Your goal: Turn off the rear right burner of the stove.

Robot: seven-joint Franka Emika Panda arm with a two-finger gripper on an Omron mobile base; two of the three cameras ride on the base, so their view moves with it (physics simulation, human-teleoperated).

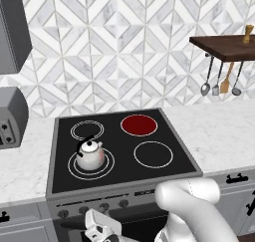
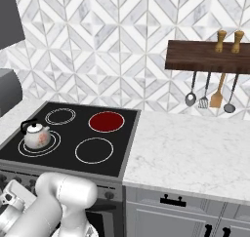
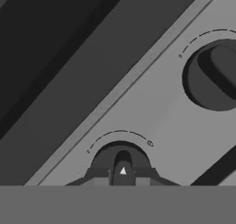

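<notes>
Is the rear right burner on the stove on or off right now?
On. The rear right burner glows solid red inside its ring, while the other three zones on the stove are plain black.

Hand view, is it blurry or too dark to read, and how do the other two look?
Hand view: dim and flat grey, the round dark knob near the pincer reads soft but legible. Left base view: evenly lit, the glowing red single-ring burner on the black glass stove sharp, no glare. Right base view: equally bright, slightly grainy.
</notes>
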